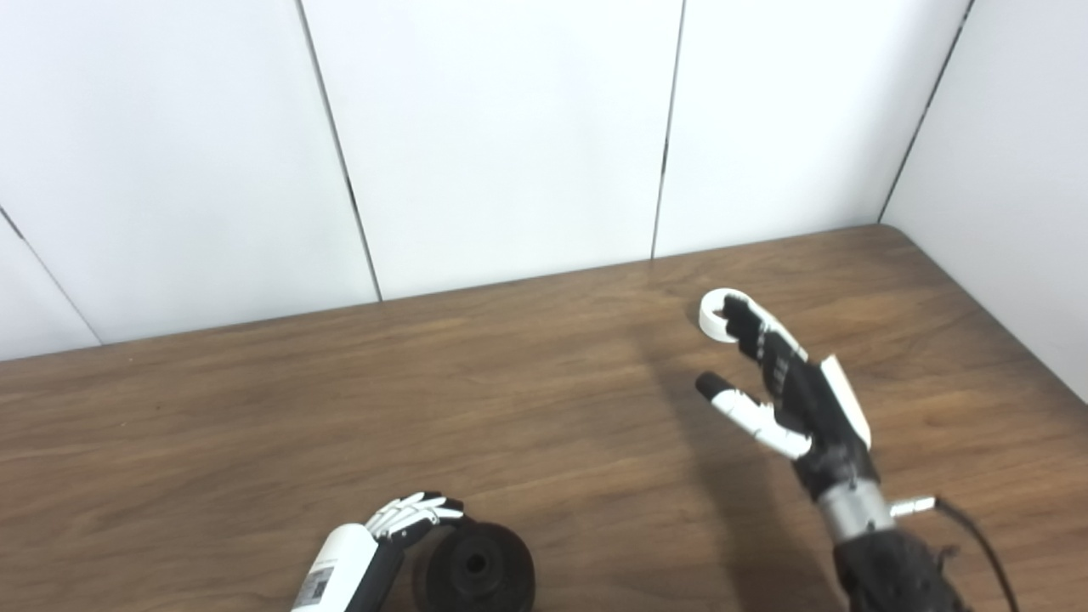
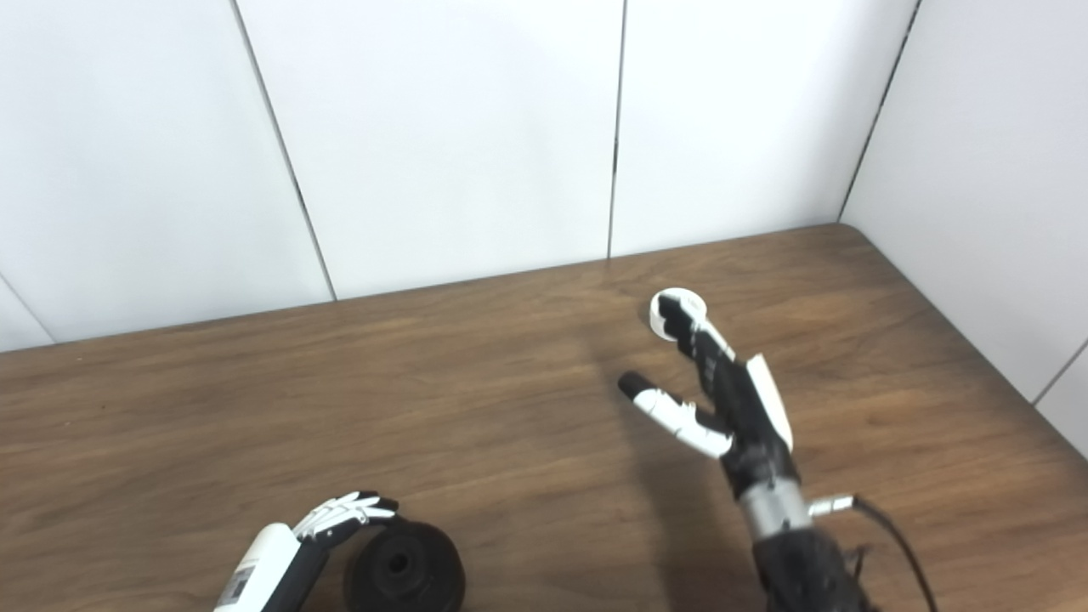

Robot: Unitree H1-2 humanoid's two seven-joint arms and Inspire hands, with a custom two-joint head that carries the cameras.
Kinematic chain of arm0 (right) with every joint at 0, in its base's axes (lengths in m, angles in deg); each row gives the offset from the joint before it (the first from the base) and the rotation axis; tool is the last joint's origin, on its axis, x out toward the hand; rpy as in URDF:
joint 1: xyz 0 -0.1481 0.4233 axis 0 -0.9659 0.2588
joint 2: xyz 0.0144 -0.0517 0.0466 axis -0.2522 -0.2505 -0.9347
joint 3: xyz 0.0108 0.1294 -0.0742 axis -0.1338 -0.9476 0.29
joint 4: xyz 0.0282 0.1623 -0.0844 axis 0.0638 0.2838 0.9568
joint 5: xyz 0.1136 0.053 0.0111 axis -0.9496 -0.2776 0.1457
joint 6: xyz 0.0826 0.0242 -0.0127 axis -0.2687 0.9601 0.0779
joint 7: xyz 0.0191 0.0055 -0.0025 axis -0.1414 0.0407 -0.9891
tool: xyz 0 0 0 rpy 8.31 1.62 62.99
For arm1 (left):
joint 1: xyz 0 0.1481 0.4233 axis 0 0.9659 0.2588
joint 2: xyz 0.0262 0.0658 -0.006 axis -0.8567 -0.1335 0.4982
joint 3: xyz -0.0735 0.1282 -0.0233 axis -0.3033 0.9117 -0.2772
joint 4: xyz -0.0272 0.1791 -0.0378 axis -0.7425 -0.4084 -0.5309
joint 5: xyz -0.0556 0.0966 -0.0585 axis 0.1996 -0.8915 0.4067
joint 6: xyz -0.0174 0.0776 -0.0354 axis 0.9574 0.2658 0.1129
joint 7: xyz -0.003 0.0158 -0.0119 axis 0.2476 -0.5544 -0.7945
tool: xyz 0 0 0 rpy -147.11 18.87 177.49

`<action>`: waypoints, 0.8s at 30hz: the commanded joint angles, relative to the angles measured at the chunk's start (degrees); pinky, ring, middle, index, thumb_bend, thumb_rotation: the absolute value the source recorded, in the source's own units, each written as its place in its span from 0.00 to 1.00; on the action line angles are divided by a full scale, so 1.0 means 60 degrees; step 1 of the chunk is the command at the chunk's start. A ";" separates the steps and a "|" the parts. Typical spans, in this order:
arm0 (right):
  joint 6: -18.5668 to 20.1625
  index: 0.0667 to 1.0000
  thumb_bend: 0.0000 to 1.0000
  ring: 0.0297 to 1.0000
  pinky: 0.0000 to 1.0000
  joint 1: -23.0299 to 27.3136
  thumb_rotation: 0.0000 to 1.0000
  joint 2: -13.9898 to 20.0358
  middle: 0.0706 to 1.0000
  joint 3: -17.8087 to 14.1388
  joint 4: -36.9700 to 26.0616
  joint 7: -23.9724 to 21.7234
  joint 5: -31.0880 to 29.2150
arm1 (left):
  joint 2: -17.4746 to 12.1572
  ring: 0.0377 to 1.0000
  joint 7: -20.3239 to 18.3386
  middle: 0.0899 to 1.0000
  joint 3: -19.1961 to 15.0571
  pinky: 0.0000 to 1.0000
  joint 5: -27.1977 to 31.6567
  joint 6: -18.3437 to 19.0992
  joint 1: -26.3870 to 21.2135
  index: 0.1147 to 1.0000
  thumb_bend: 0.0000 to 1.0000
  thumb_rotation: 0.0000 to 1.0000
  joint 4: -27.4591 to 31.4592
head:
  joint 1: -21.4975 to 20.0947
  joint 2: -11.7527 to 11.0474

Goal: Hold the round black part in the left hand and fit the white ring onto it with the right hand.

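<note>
Left robot hand [image 1: 412, 515] curled beside round black part [image 1: 478, 565], near worktop [image 1: 255, 425] edge, grasp unclear. Right robot hand [image 1: 786, 387] released, fingertips over white ring [image 1: 718, 316], far right.

A brown wood-grain table [image 1: 255, 425] meets white panelled walls [image 1: 501, 127] (thin dark seams between panels).

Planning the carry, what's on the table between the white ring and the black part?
Only bare table between white ring and black part, in both eye views.
</note>
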 commanded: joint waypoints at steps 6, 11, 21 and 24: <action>0.0919 0.89 0.83 0.89 0.83 0.1463 0.37 0.1629 0.91 -0.0024 -0.0147 -0.0625 0.1715 | -0.0077 0.87 -0.0171 0.79 0.0024 0.88 -0.0166 0.0179 0.0135 0.42 0.52 0.06 -0.0076 | 0.0010 0.0101; 0.1457 0.89 0.91 0.94 0.92 0.2312 0.36 0.2845 0.94 0.0370 0.0447 -0.1418 0.2763 | -0.0101 0.88 -0.0251 0.79 0.0014 0.88 -0.0162 0.0233 0.0170 0.42 0.52 0.06 0.0007 | 0.0013 0.0162; 0.2123 0.87 0.99 1.00 0.98 0.4215 0.32 0.4363 0.98 0.1610 0.2220 -0.2968 0.4245 | -0.0126 0.87 -0.0289 0.79 -0.0034 0.88 -0.0173 0.0240 0.0262 0.42 0.52 0.06 0.0126 | 0.0059 0.0275; 0.2286 0.88 1.00 1.00 1.00 0.4692 0.31 0.4700 0.99 0.2101 0.2715 -0.3515 0.4715 | -0.0137 0.88 -0.0336 0.79 -0.0035 0.88 -0.0139 0.0257 0.0287 0.42 0.52 0.06 0.0149 | 0.0052 0.0288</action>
